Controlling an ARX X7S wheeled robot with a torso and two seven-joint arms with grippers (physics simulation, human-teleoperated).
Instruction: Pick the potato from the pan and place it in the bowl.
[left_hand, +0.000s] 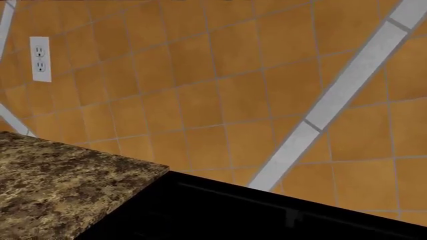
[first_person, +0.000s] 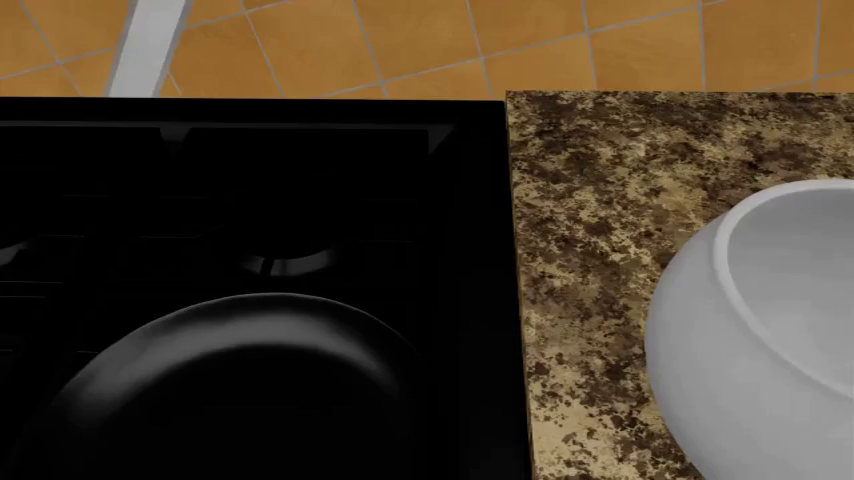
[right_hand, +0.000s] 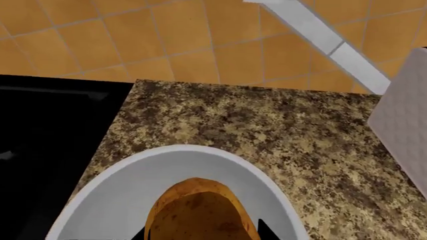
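In the right wrist view the golden-brown speckled potato (right_hand: 199, 207) sits between the dark fingertips (right_hand: 265, 231) of my right gripper (right_hand: 201, 234), which is shut on it. It hangs over the mouth of the white bowl (right_hand: 200, 152). In the head view the bowl (first_person: 747, 330) stands on the granite counter at the right, cut by the frame edge. The black pan (first_person: 240, 370) sits on the stove at the lower left; its handle is out of view and no potato shows in it. Neither gripper shows in the head view. My left gripper does not show in the left wrist view.
The black stove (first_person: 267, 180) lies left of the speckled granite counter (first_person: 601, 200). An orange tiled wall (first_person: 427, 40) stands behind both. The left wrist view shows a wall outlet (left_hand: 40, 59) above the counter (left_hand: 60, 180). A pale textured block (right_hand: 403, 125) stands on the counter beside the bowl.
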